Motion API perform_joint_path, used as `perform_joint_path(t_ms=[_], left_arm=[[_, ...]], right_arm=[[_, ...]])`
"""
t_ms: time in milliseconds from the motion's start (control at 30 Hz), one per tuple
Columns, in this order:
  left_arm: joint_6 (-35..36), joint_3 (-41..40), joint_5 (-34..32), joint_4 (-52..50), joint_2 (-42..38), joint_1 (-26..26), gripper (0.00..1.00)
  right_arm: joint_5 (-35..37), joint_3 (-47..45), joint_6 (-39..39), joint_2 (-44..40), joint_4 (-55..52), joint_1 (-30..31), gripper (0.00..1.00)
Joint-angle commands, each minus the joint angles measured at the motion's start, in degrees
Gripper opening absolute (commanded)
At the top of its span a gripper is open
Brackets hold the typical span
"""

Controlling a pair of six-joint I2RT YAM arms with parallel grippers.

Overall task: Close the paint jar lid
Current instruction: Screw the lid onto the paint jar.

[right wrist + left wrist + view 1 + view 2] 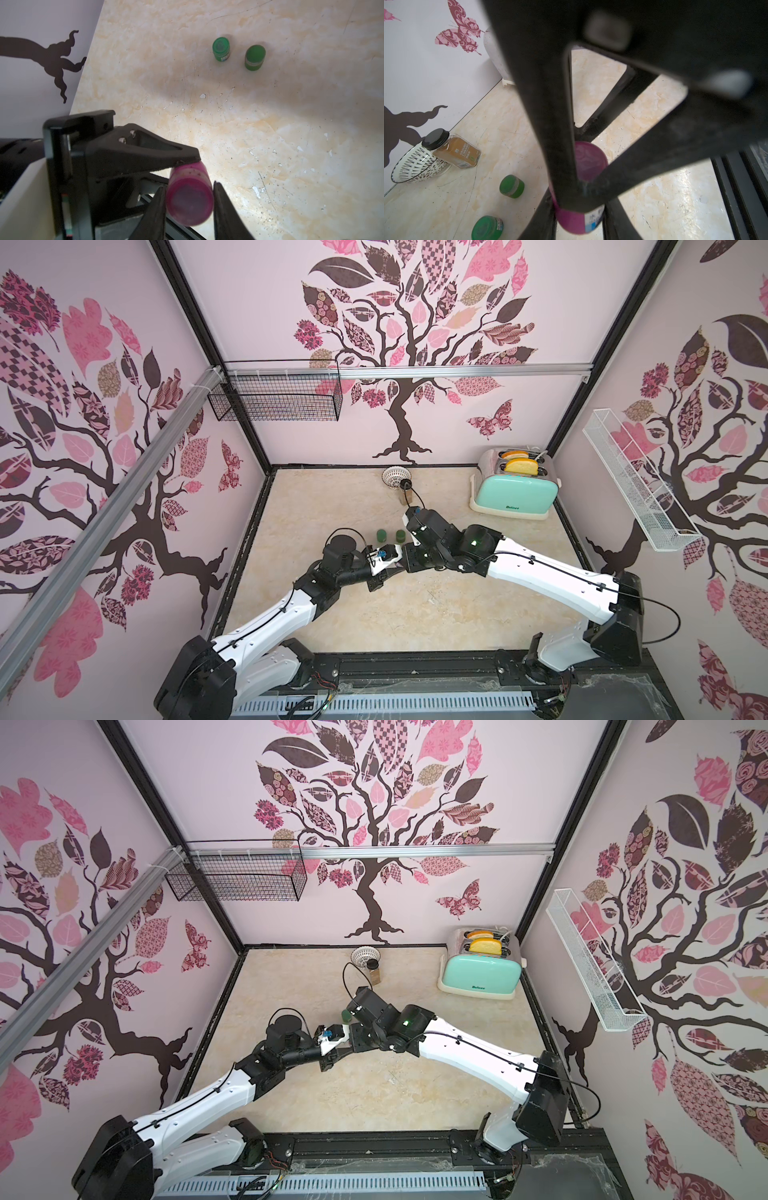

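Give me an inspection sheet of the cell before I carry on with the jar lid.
Surface: beige marbled tabletop, scuffed and chipped, no spill seen.
Job's things: pink paint jar gripped between both tools; lid seating cannot be told.
Clutter: green jar and second green jar, upright, apart; cinnamon jar by patterned bowl; toaster holding toast.
Tools: left tool shut on paint jar; right tool shut on paint jar.
Cables: black loops at both wrists, no snag seen.
Surroundings: black wire basket on back rail; white wire shelf on right wall.
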Motion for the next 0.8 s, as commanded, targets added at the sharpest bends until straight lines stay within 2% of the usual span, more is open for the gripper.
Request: perform_joint_path(t_ms=[0,100,233,300,400,600,767], left_arm=[[0.73,1.89,1.87,10.43,-1.82,-1.24,0.21],[0.79,1.82,1.81,10.34,-2.00,-1.30,0.21],[0.92,1.86,1.86,10.25,-1.94,-1.30,0.22],[0.92,1.83,1.84,10.26,-1.93,-1.32,0.22],[0.92,1.80,1.95,10.16,-1.77,-1.34,0.22],[1.03,2.04,2.64,9.90,-1.24,-1.36,0.22],[1.09,2.71,6.25,8.18,-0.78,-1.38,0.22]], right_arm=[[-6.47,2.77,10.82,2.10,5.76,3.08,0.16],[-2.68,3.01,7.56,1.24,3.86,3.08,0.20],[4.29,3.35,-1.56,-1.97,1.60,2.79,0.32],[5.04,2.75,-5.72,-4.42,1.81,1.92,0.39],[2.82,1.00,-11.56,-8.76,3.57,-0.30,0.48],[-5.96,-2.22,-23.98,-15.07,5.90,-5.28,0.65],[-11.76,-4.66,-41.44,-17.19,5.83,-7.02,0.72]])
